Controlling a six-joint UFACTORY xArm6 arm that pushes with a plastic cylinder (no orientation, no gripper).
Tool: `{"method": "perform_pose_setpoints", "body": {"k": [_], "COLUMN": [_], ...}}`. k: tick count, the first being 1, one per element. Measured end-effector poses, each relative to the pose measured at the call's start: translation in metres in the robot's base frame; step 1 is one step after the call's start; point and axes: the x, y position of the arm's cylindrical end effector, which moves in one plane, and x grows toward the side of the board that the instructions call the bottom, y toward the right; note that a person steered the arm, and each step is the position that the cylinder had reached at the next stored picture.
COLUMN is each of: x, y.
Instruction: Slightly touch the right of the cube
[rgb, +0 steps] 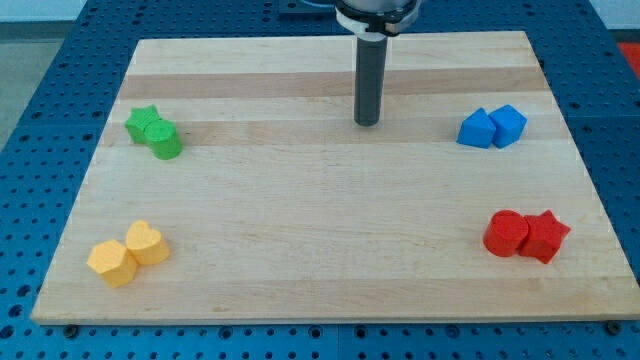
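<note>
Blue plastic cube (509, 125) near view's right edge of pale wooden bench (300, 240), touching second blue block (476, 129) on its left. My tip (367, 122) well left of cube, touching nothing. No pincer on rod: nothing held. Red pair (526, 235) below, green pair (153, 133) and yellow pair (128, 252) far left.

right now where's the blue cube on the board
The blue cube sits near the view's right edge, upper half, touching another blue block on its left, above the red pair; my tip is well to its left.

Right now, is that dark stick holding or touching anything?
My tip: holds nothing, touches no block, resting on the wooden board left of the blue cube.
</note>
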Motion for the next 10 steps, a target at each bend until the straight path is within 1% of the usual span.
{"method": "perform_pose_setpoints", "body": {"k": [1,2,3,4,5,6,9,10], "x": [0.0,-0.008,-0.011,-0.016,-0.028,-0.039,0.05,0.05], "y": [0.0,0.06,0.075,0.135,0.145,0.202,0.208,0.208]}}
